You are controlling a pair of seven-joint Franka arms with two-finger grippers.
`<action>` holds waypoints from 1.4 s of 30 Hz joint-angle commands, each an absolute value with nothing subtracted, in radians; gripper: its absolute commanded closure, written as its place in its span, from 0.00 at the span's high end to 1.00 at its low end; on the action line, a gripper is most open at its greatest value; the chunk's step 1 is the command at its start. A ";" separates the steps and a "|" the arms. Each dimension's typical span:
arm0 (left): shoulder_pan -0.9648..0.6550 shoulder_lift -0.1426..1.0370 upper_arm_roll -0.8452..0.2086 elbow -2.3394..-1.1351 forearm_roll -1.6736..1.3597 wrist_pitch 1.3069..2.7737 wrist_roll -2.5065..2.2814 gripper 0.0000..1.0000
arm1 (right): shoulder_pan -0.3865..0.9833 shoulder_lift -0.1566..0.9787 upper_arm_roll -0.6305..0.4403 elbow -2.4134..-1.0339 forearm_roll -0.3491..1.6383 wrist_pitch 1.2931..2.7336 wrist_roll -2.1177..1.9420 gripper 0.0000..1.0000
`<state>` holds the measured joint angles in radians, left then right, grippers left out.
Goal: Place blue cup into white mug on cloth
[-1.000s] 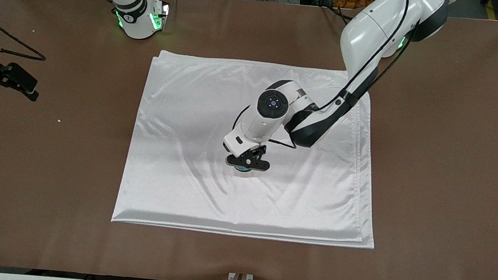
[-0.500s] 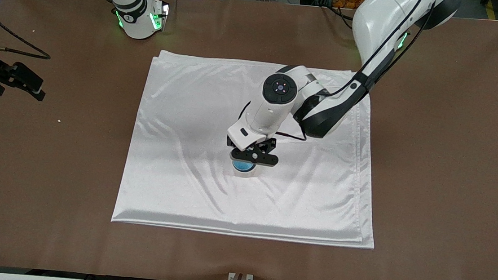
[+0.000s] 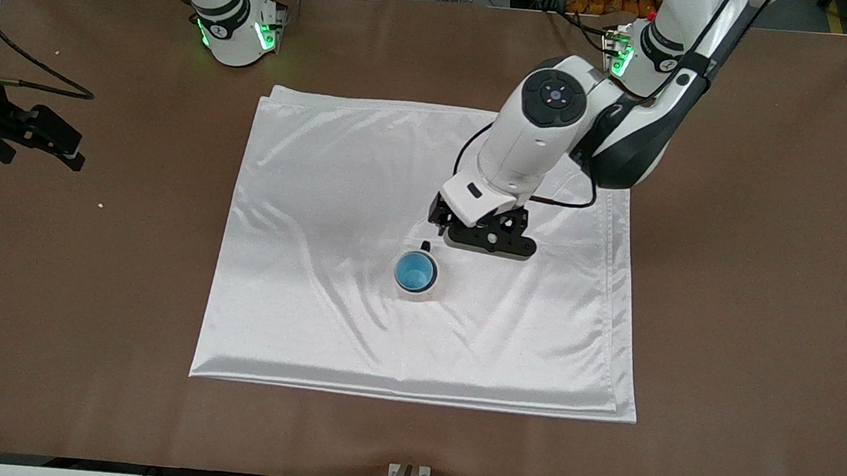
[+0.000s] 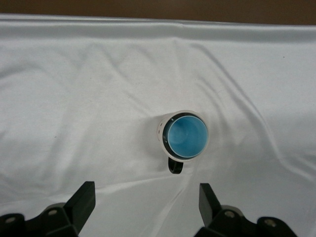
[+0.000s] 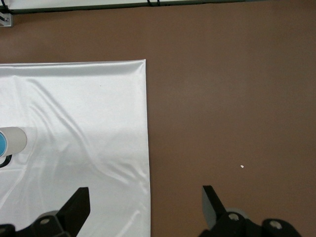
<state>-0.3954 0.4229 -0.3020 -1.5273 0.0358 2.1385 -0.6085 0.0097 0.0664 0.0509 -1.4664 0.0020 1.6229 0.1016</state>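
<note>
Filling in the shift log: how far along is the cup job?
Done: the blue cup sits inside the white mug, upright on the cloth. In hand: nothing; the left tool is open over the cloth beside the mug. The right tool waits open over the cloth's edge. Left: nothing but pulling clear.

The cup (image 3: 414, 270) sits inside the mug (image 3: 419, 290), which stands on the cloth (image 3: 321, 183) spread over the table (image 3: 755, 298). The left gripper (image 3: 490, 239) hangs over the cloth with its fingers (image 4: 83, 201) spread and apart from the mug, whose handle seems to point toward them. The right gripper (image 5: 145, 210) waits, fingers apart, over the table's right-arm end, well away from the mug.
</note>
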 commanded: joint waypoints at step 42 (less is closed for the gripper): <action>-0.166 -0.025 0.055 -1.559 -0.014 1.592 0.054 1.00 | 0.043 0.038 0.040 -1.500 0.021 1.588 0.087 1.00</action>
<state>-0.1983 -0.0003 0.0885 -1.5518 -0.0005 1.6248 0.0443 0.0350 0.0663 0.0508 -1.4761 0.0031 1.5948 0.0996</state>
